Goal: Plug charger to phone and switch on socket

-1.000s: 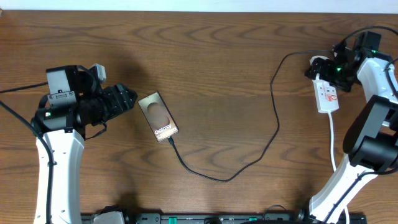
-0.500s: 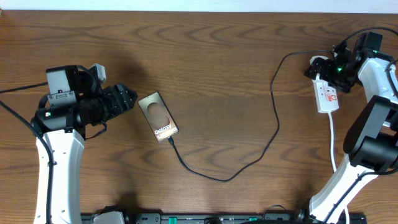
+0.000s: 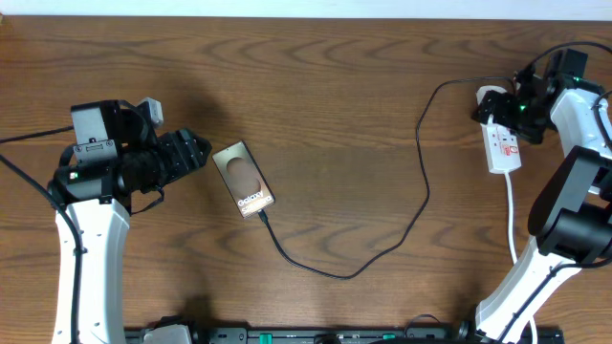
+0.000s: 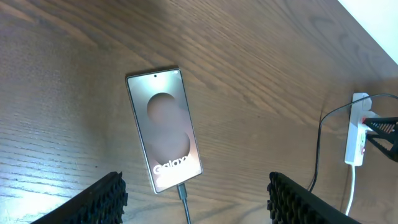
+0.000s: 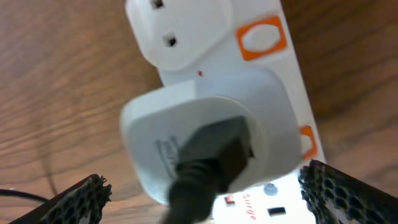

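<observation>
The bronze-brown phone (image 3: pixel 243 179) lies flat left of the table's centre; it also shows in the left wrist view (image 4: pixel 164 135). The black charger cable (image 3: pixel 382 250) runs from the phone's lower end, where its plug tip (image 4: pixel 181 190) sits in the port, across to the white power strip (image 3: pixel 502 143) at the far right. My left gripper (image 3: pixel 196 153) is open and empty just left of the phone. My right gripper (image 3: pixel 502 107) is open over the strip's far end, straddling the white adapter (image 5: pixel 211 146) plugged into the strip (image 5: pixel 273 37).
The strip's white cord (image 3: pixel 512 215) runs toward the table's front edge along my right arm. A second white plug (image 5: pixel 180 31) sits on the strip beyond the adapter. Orange switch marks (image 5: pixel 260 38) show beside it.
My right gripper has shifted very slightly at the strip's far end. The left arm, phone and cable have not moved.
</observation>
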### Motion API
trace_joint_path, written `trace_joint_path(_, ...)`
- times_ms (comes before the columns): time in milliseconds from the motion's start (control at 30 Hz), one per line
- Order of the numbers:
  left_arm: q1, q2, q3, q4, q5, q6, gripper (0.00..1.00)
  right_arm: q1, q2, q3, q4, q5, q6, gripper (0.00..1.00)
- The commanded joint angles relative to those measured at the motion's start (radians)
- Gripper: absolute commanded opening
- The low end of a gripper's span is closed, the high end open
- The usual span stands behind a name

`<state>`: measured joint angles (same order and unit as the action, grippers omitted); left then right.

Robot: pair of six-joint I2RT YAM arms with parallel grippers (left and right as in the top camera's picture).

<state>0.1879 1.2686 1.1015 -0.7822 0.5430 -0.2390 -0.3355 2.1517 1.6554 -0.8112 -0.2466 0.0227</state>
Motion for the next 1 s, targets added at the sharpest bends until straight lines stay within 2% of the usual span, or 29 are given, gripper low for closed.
trace_joint_path(0, 0.002, 0.005, -0.004, -0.003, -0.013, 0.003, 0.72, -0.010, 0.032, 0.026, -0.009, 0.019, 0.019, 0.99)
trace_joint_path(400, 0.002, 0.005, -0.004, -0.003, -0.013, 0.003, 0.72, -0.011, 0.032, 0.030, 0.032, -0.131, 0.018, 0.99)
trace_joint_path(967, 0.002, 0.005, -0.004, -0.003, -0.014, 0.003, 0.72, -0.011, 0.032, 0.029, 0.034, -0.132, 0.053, 0.99)
